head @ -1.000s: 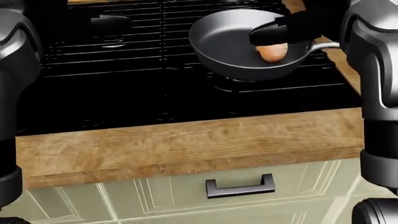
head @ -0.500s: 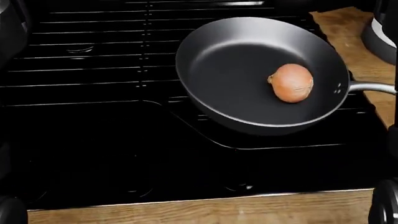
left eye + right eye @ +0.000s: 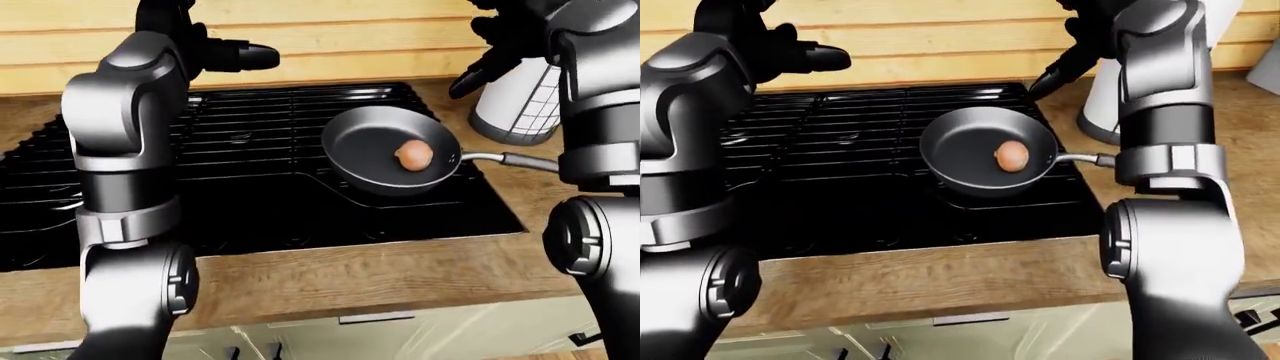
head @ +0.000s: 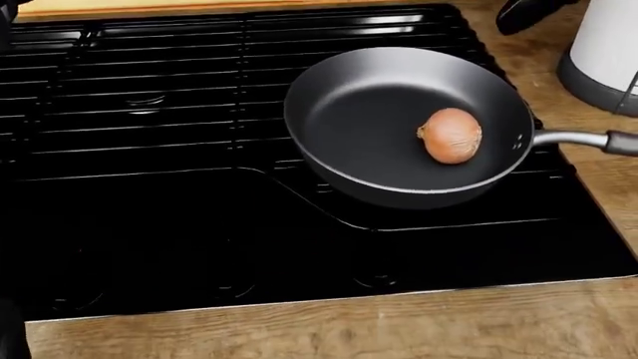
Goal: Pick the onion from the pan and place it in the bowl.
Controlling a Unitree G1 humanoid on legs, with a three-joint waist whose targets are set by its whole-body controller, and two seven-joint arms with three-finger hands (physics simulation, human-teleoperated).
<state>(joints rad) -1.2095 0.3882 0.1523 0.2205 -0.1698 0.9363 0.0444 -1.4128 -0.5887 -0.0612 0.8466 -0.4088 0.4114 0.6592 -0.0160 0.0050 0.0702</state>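
Note:
A brown onion [image 4: 452, 135] lies in the right part of a dark frying pan [image 4: 349, 112] that sits on the black stove grates [image 4: 140, 134]. The pan's handle [image 4: 583, 138] points right. My right hand [image 3: 472, 73] is open and empty. It is raised above and to the right of the pan, and only a fingertip [image 4: 520, 13] shows at the top of the head view. My left hand [image 3: 255, 55] is open and empty, held high over the top left of the stove. No bowl shows in any view.
A white canister [image 4: 610, 52] with a grey base stands on the wooden counter [image 4: 419, 329] to the right of the stove. A wood-plank wall [image 3: 350, 37] runs along the top. Pale cabinet fronts [image 3: 400, 337] lie under the counter edge.
The head camera has moved, and the view now shows the stove from closer. My right hand, which was raised above the pan, now shows to the right of it. The onion stays in the pan.

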